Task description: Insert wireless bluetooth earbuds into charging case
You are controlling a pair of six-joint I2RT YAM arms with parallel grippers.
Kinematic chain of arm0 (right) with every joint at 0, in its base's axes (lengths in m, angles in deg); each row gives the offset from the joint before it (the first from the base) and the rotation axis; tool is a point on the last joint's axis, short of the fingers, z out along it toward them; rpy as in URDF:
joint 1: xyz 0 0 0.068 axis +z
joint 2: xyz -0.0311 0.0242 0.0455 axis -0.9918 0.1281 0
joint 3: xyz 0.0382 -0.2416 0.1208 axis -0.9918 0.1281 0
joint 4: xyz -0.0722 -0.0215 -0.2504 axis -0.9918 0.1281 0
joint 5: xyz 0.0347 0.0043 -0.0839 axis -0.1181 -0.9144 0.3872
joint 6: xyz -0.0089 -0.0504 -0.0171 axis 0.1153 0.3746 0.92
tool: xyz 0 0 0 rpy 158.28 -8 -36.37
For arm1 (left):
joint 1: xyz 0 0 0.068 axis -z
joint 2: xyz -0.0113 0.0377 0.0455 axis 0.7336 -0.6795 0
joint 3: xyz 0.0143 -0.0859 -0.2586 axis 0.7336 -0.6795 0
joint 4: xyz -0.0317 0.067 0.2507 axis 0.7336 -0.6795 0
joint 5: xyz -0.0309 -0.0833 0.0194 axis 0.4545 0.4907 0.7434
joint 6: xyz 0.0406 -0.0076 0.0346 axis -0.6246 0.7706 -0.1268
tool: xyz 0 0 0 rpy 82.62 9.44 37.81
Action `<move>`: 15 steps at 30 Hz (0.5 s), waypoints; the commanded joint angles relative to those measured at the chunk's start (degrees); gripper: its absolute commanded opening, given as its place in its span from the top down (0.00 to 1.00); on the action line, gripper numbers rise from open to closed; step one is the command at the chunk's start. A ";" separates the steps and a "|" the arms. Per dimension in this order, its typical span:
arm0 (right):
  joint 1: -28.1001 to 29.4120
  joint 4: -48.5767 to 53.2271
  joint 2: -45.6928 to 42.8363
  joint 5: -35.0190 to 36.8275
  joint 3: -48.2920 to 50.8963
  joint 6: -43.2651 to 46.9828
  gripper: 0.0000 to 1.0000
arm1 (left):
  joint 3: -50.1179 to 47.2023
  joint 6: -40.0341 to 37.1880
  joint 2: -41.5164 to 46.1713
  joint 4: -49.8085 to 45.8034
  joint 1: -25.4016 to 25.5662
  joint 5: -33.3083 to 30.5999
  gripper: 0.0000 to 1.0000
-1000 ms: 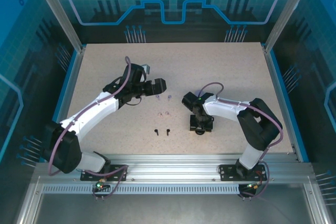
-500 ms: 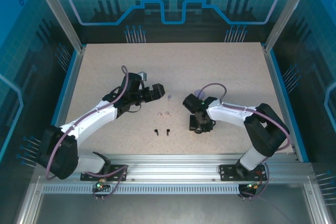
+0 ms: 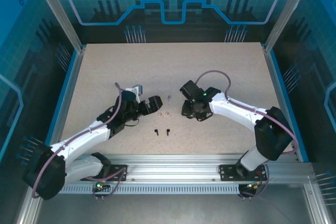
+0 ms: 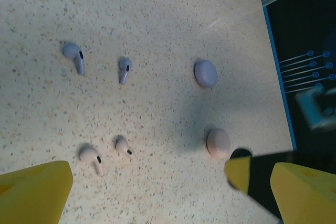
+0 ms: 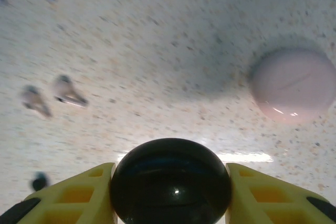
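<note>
both arms have shifted since the earlier frame: the left arm has drawn back toward the near edge, bringing the left gripper (image 3: 155, 103) in over the middle of the desk (image 3: 105, 66), and the right gripper (image 3: 194, 109) has moved away from the near edge, closer to the middle.

left gripper: its yellow fingers (image 4: 31, 190) stand well apart, with nothing between them. its wrist camera looks down on the lavender earbuds (image 4: 74, 56), the pink earbuds (image 4: 90, 156), the lavender case (image 4: 206, 73) and the pink case (image 4: 218, 142). all of these lie loose on the desk, each pair well apart from the cases.

right gripper: clamped on the black case (image 5: 170, 179), which sits between both fingers. that case is lifted off the desk.

black earbuds (image 3: 156, 131): lying side by side, nearest the arm bases, apart from the other pairs.

step in hand, as judged: an early stage. no earbud is seated, and the pink and lavender cases look shut. the black case is being brought into place while the left gripper lines up over the loose earbuds.

next move, as judged: the held case needs its lid opened. the left gripper must then come down on a single earbud, close on a very small rounded body without flicking it away, and keep its stem in line with the socket.
</note>
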 commanded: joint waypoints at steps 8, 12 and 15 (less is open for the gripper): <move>-0.69 4.79 7.99 -0.11 -14.90 -10.31 0.59 | -5.41 1.95 1.43 18.65 0.68 -0.43 0.02; -1.26 3.06 10.79 -1.39 -18.39 -14.85 0.59 | -6.29 2.94 -2.59 27.46 0.63 2.11 0.04; -1.26 2.80 12.07 -1.06 -20.33 -17.91 0.59 | -6.95 2.92 -5.41 32.52 0.61 3.05 0.06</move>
